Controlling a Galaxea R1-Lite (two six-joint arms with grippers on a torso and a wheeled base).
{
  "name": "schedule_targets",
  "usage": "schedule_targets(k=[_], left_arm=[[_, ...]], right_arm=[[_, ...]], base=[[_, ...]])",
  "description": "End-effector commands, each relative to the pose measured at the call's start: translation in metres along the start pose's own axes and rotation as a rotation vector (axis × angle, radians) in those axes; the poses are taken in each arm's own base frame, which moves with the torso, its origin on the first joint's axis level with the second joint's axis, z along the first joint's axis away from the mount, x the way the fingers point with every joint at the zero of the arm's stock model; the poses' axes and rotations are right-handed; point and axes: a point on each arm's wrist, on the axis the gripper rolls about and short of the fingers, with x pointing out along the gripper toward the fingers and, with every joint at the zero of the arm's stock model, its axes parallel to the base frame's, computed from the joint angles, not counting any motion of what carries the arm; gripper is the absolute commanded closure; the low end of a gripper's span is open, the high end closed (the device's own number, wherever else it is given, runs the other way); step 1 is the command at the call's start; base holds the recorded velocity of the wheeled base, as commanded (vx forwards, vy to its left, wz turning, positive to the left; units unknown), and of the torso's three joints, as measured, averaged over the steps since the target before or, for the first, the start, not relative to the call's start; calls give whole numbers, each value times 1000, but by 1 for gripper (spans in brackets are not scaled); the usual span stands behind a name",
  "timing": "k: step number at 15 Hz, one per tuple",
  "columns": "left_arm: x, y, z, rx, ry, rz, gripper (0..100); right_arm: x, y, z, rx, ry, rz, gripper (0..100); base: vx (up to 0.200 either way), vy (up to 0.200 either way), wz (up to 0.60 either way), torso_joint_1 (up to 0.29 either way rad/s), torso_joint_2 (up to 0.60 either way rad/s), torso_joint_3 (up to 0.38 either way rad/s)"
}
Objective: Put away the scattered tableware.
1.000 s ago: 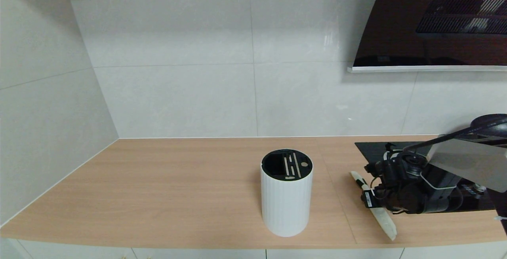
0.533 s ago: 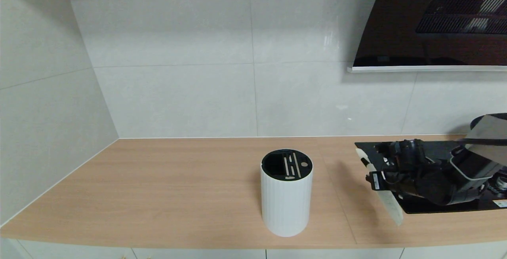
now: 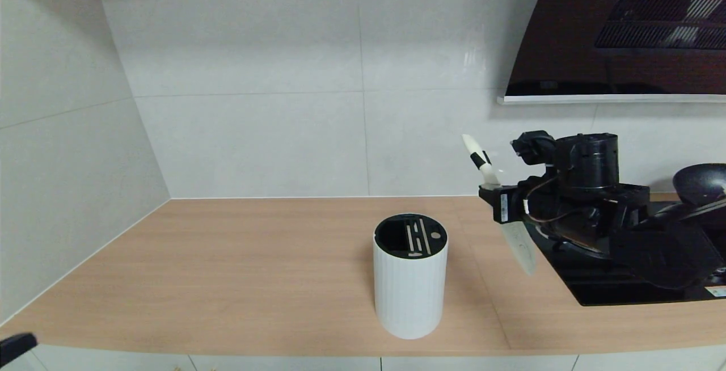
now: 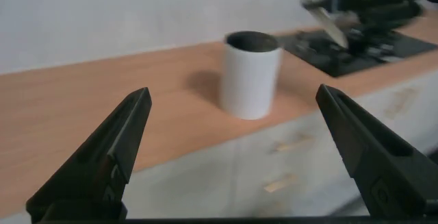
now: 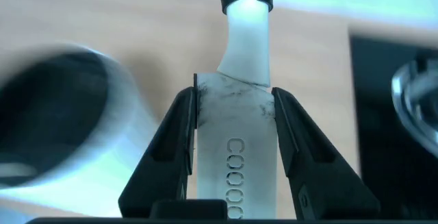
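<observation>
A white knife (image 3: 515,240) with a black band on its handle hangs in the air, tilted, blade pointing down. My right gripper (image 3: 502,201) is shut on it, above the counter to the right of the white ribbed holder (image 3: 409,286). The holder has a black slotted top and stands upright near the counter's front edge. In the right wrist view the fingers (image 5: 179,135) clamp the knife (image 5: 245,39) where blade meets handle, with the holder (image 5: 61,114) off to one side. My left gripper (image 4: 239,155) is open and holds nothing, low in front of the counter, facing the holder (image 4: 250,77).
A black cooktop (image 3: 573,286) is set into the counter at the right, with a dark pan (image 3: 700,181) on it. A range hood (image 3: 618,36) hangs above. The tiled wall closes the back and left. Bare wood counter (image 3: 255,263) lies left of the holder.
My right gripper has lifted the knife off the counter, carrying it up and left toward the holder. The knife now stands more upright.
</observation>
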Motion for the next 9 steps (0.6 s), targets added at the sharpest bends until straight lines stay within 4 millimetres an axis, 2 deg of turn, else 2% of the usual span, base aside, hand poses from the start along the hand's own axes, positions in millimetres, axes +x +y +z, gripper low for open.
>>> schedule_targets(k=[1,3,5,6,9], left_arm=[[87,26,53,-146,168,-192,0],[126,15,58,-277,167,-350,0],[156,8,60,-370,155,-426,0],[179,7,56,-409,142,-456,0],[215,6,36,-461,140,-499,0]], right_arm=[[-35,33,16,8,-72,87,100],[-53,53,22,29,-101,121,100],[-75,73,22,32,-113,199,100],[-84,84,20,23,-109,242,100],[-89,97,18,45,-100,285,100]], base=[[0,0,0,0,0,0],[0,0,0,0,0,0],[0,0,0,0,0,0],[0,0,0,0,0,0],[0,0,0,0,0,0]])
